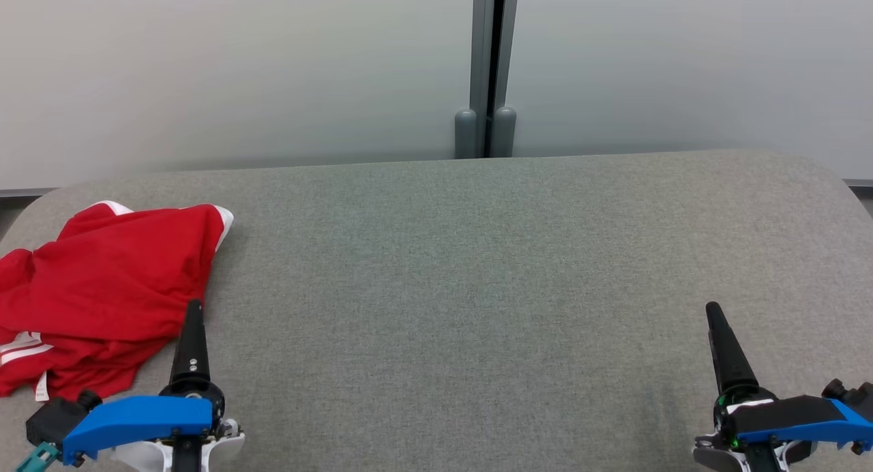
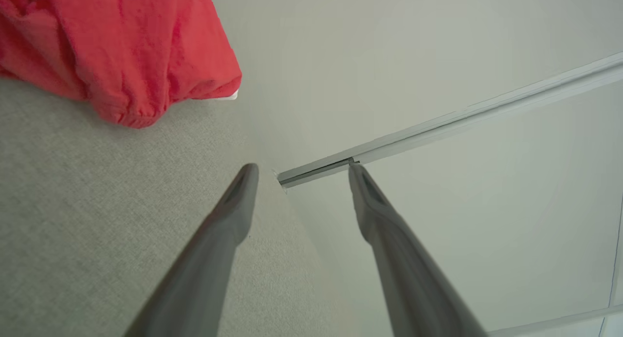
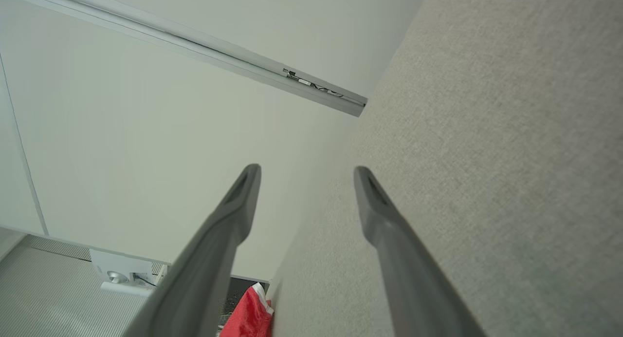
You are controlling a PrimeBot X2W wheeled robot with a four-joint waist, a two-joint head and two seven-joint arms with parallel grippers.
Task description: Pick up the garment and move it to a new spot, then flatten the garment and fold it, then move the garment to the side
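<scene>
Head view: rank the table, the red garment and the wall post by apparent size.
1. table, far the largest.
2. red garment, cut off at the left edge.
3. wall post, smallest; it is farther away, so true size is unsure.

my left gripper (image 2: 302,168): two long dark-grey tapered fingers (image 2: 229,230), slotted at tips | blue cover (image 1: 140,417) over wrist; two small screws (image 1: 191,364) just beyond it, white shell (image 1: 140,455) below it, black block (image 1: 54,417) beside it | right gripper (image 3: 306,170): alike, green glint (image 1: 734,442), perhaps a lamp
</scene>
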